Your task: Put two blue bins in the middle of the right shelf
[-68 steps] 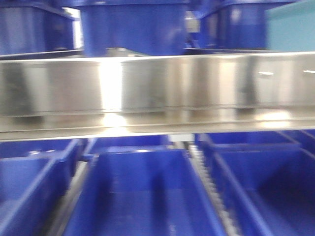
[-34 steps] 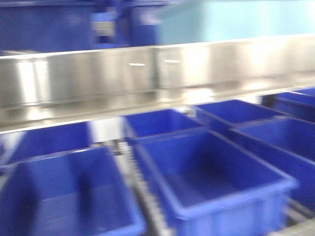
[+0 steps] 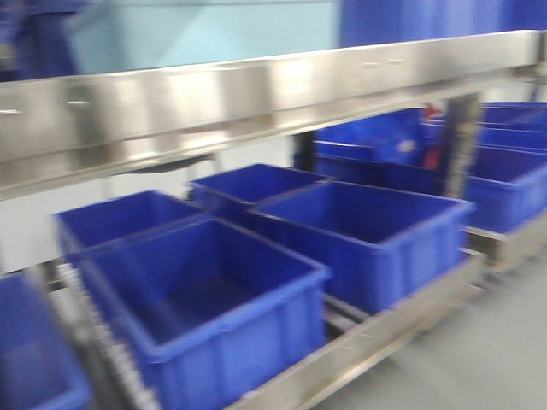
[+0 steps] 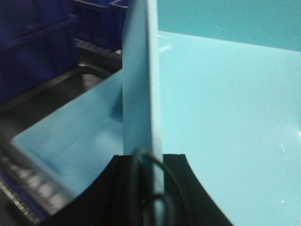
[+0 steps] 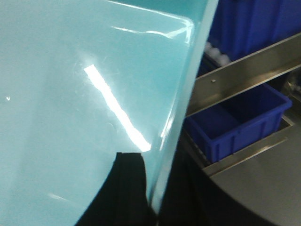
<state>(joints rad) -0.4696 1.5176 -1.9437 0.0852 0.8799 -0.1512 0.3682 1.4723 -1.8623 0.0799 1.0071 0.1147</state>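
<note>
Pale sky-blue bin [image 4: 225, 108] fills both wrist views. Left gripper [image 4: 149, 186] is pinched narrow on its upright wall, a black finger on each side. Right gripper [image 5: 143, 188] is nipped onto the wall too, bottom centre, its outer finger lost in shadow. In the front view, another pale bin sits upper left above the steel shelf rail [image 3: 256, 94], dark blue crates [image 3: 367, 231] below, everything blurred

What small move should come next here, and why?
Probably swing the pale blue bin rightward toward the right shelf. The left gripper and right gripper each straddle a wall of it, so it looks held, while the front view shows dark blue crates filling the level under the steel shelf rail.
</note>
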